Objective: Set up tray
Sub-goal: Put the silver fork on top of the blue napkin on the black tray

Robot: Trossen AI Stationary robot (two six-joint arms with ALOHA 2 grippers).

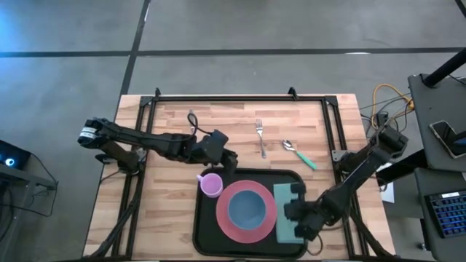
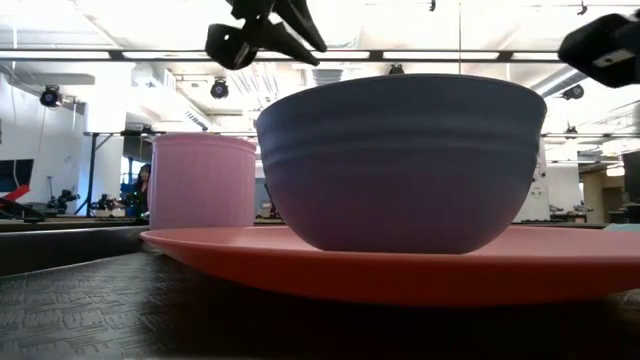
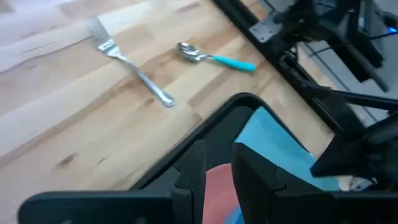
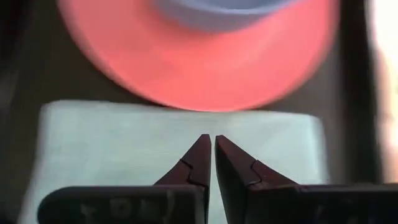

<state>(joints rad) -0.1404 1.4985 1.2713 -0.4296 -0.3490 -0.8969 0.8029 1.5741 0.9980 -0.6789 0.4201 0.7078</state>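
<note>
The black tray (image 1: pixel 205 227) lies at the table's near edge. It carries a pink plate (image 1: pixel 222 212) with a blue bowl (image 1: pixel 247 209) on it, a pink cup (image 1: pixel 211 185) at its far left corner and a folded teal napkin (image 1: pixel 282 200) along its right side. My left gripper (image 1: pixel 231 164) hangs open above the tray's far rim (image 3: pixel 211 121), beside the cup. My right gripper (image 4: pixel 212 138) is shut and points down at the napkin (image 4: pixel 124 143). The low view shows my left gripper above the bowl (image 2: pixel 400 160). My right gripper points its shut fingertips (image 4: pixel 202 149) down at the middle of the napkin's top face, near its edge beside the plate (image 4: pixel 205 62). I cannot tell whether they touch the cloth.
A fork (image 1: pixel 261 138) and a spoon with a teal handle (image 1: pixel 298 154) lie on the bare wood beyond the tray, also in the left wrist view as fork (image 3: pixel 130 62) and spoon (image 3: pixel 211 57). A black frame rail borders the table's far, left and right sides.
</note>
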